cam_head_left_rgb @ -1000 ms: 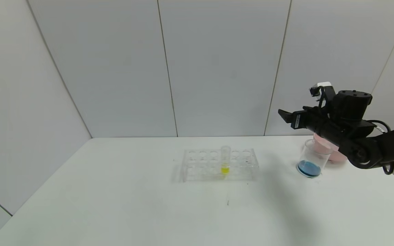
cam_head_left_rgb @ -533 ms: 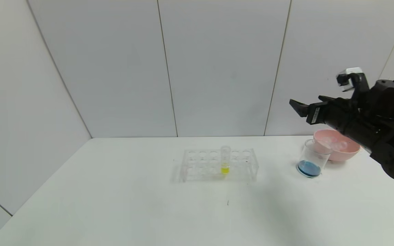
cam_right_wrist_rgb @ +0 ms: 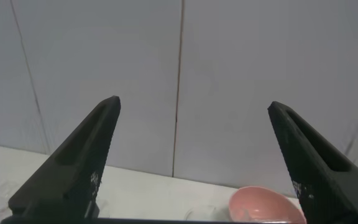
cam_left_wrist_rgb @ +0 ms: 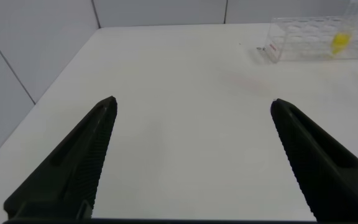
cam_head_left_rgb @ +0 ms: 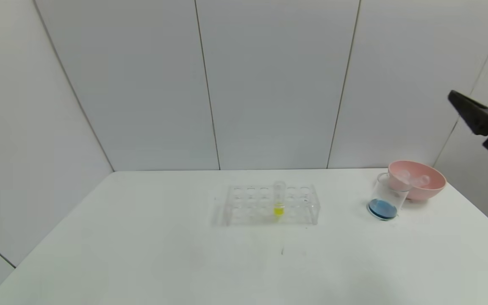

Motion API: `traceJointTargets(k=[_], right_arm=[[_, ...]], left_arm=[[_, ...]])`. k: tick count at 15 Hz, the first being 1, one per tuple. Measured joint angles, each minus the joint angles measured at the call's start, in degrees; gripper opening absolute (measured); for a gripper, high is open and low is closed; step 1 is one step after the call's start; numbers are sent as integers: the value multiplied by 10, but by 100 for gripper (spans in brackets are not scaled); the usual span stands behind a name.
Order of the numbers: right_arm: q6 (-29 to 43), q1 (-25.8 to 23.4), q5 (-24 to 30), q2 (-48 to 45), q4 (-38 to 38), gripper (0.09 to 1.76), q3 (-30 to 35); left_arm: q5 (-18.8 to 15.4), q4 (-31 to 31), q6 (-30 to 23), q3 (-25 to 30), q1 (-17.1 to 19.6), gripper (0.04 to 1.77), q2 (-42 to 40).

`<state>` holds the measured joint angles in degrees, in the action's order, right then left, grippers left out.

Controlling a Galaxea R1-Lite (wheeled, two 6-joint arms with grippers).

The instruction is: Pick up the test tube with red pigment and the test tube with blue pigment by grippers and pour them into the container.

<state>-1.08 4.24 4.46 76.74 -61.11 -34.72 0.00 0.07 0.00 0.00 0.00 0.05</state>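
The container [cam_head_left_rgb: 386, 196] is a clear beaker at the table's right, with blue liquid at its bottom. No tube with red or blue liquid shows. Two clear rounded tubes [cam_head_left_rgb: 411, 179] lie in the pink bowl [cam_head_left_rgb: 432, 186] behind the beaker. My right gripper [cam_head_left_rgb: 476, 92] is open and empty, raised high at the right edge, above and to the right of the bowl. Its wrist view [cam_right_wrist_rgb: 194, 102] faces the wall, with the bowl [cam_right_wrist_rgb: 266, 202] below. My left gripper [cam_left_wrist_rgb: 192, 101] is open and empty over bare table at the left, out of the head view.
A clear tube rack [cam_head_left_rgb: 269, 204] stands mid-table and holds one tube with yellow liquid [cam_head_left_rgb: 278, 200]. The rack also shows far off in the left wrist view [cam_left_wrist_rgb: 303, 38]. White wall panels stand behind the table. The table edge runs close to the right of the bowl.
My right gripper has risen and drawn back to the right, from over the beaker and bowl to the frame's edge. Beaker, bowl and rack have not moved.
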Motion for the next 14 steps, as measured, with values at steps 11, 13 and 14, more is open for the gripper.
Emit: traceJointTargets(k=[11, 13, 14], right_arm=[[-3, -59, 64, -519, 337, 170, 139], [-4, -54, 90, -606, 412, 170, 145], [-5, -53, 98, -646, 438, 170, 148]], left_arm=[[0, 0, 0, 0, 0, 176, 0], [0, 0, 0, 0, 0, 176, 0], [0, 0, 0, 0, 0, 176, 0]])
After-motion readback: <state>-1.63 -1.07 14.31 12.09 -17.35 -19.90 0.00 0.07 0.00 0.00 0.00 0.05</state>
